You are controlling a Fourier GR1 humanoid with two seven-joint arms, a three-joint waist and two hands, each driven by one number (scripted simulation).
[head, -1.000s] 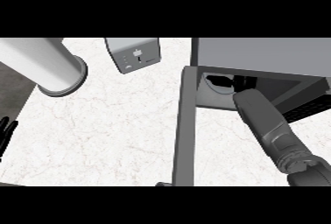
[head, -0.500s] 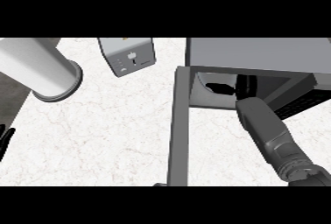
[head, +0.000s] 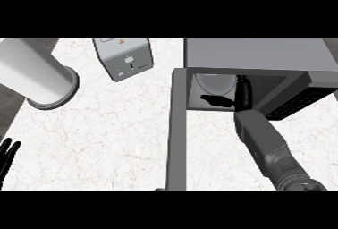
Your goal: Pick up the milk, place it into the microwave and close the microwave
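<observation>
One microwave [head: 264, 56] stands at the counter's [head: 119, 134] right with its door [head: 175, 134] swung open toward the viewer. One large white cylinder [head: 33, 74] and one toaster [head: 125, 58] sit to its left. The right hand [head: 243, 91] reaches inside the cavity; I cannot tell whether its fingers are spread or closed, nor see the milk, which is probably hidden in there. Pulling the arm out could snag the carton or door. The left hand [head: 6, 154] rests with fingers spread at the left edge.
</observation>
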